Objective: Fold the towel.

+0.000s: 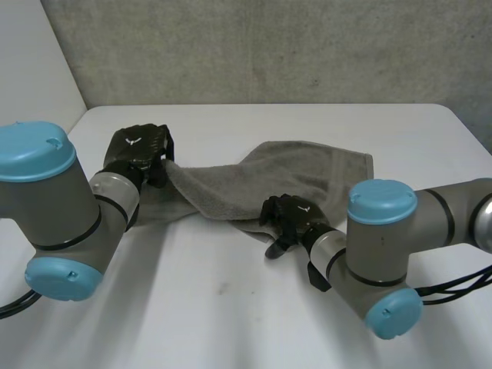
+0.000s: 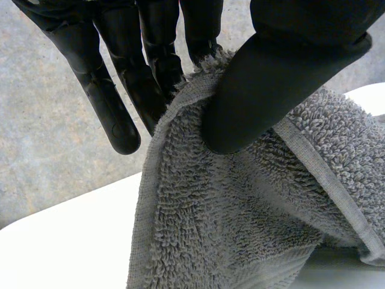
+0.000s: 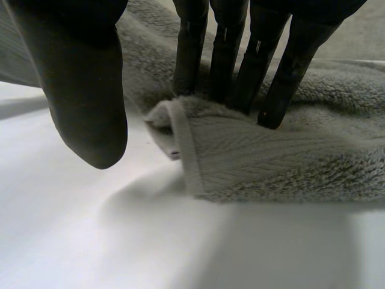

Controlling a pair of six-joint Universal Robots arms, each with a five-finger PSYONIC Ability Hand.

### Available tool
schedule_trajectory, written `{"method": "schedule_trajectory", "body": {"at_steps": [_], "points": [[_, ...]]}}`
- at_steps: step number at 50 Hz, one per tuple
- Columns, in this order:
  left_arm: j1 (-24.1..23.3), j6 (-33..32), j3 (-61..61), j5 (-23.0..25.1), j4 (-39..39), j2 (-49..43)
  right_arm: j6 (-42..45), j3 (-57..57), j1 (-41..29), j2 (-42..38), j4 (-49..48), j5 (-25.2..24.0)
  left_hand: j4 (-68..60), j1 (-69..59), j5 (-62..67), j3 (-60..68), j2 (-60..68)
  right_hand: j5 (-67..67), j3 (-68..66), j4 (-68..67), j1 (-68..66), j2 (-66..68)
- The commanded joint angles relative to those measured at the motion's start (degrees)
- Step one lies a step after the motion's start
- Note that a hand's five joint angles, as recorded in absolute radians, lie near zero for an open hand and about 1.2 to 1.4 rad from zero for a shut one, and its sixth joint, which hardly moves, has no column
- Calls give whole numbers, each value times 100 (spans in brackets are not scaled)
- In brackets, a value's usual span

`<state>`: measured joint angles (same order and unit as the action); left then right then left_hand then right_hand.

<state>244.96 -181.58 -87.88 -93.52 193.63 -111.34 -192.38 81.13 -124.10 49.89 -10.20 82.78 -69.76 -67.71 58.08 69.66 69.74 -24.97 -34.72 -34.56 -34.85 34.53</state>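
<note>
Left hand [image 1: 138, 154] pinches the towel [image 1: 307, 173] at 9 o'clock; right hand [image 1: 292, 217], unclenched, only presses at 6 o'clock; we expect slippage.

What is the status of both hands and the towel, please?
Left hand pinching towel corner, lifted. Right hand open, fingers pressing near edge. No obstacle seen.

Grey arms [image 1: 61, 200], light-blue caps [image 1: 382, 201], black fingers [image 3: 189, 48]
</note>
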Motion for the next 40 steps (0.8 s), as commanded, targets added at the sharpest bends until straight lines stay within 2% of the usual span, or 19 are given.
{"method": "schedule_trajectory", "body": {"at_steps": [1, 6, 11, 19, 28, 33, 36, 40], "points": [[-1, 0, -36, 0, 8, -2, 95, -422, -88, -462, -8, 528, -1024, -1229, 1192, 1034, 1026, -320, -345, -361, -332, 365], [-1, 0, -54, 0, 8, -2, 322, -475, -88, -524, -34, 748, -1024, -1229, 1192, 1034, 1026, -606, -631, -647, -618, 650], [-1, 0, -62, 0, 8, -2, 490, -344, -62, -244, -236, 1012, -1024, -1229, 1192, 1034, 1026, -1077, -1101, -1118, -1088, 1121], [-1, 0, -80, 0, 8, -2, 543, -247, 26, -155, -289, 1065, -1024, -1229, 1192, 1034, 1026, -2120, -2144, -2161, -2131, 2164], [-1, 0, -98, 0, 8, -11, 693, -115, 299, -23, -324, 1144, -1024, -1229, 1192, 1034, 1026, -2205, -2229, -2246, -2216, 2249], [-1, 0, -141, 0, 17, -11, 710, -80, 439, 30, -316, 1135, -1024, -1229, 1192, 1034, 1026, -1683, -1708, -1724, -1695, 1727], [-1, 0, -141, 0, 17, -11, 693, -71, 448, -5, -246, 1074, -1024, -1229, 1192, 1034, 1026, -41, -66, -82, -53, 85], [-1, 0, -141, 0, 26, -20, 684, -44, 395, -23, -228, 1065, -1024, -1229, 1192, 1034, 1026, 117, 92, 76, 105, -72]]}}
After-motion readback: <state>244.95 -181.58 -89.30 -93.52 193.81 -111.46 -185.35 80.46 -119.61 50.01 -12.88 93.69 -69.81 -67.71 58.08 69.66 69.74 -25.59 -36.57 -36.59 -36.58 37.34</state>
